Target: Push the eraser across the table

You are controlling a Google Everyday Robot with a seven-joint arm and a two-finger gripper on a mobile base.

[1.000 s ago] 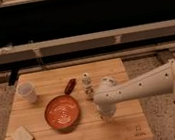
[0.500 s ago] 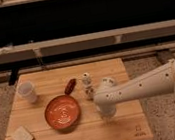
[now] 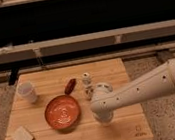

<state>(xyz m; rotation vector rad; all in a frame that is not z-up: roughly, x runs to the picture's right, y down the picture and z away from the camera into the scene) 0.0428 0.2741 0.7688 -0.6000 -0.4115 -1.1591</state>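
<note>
Claw (image 3: 87, 85) over table (image 3: 109, 70) (beside pan's dish), bare wood to far edge.

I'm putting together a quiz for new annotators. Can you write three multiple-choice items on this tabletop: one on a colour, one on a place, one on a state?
1. The pan is: A) blue B) orange C) white
2. The end effector is: A) inside the pan B) just right of the pan's dish C) out of view
3. The cup is: A) upright B) on its side C) upside down
Answers: 1 B, its dish shows orange; 2 B, it is over the table, beside the pan's dish; 3 A, its mouth faces up.
</note>
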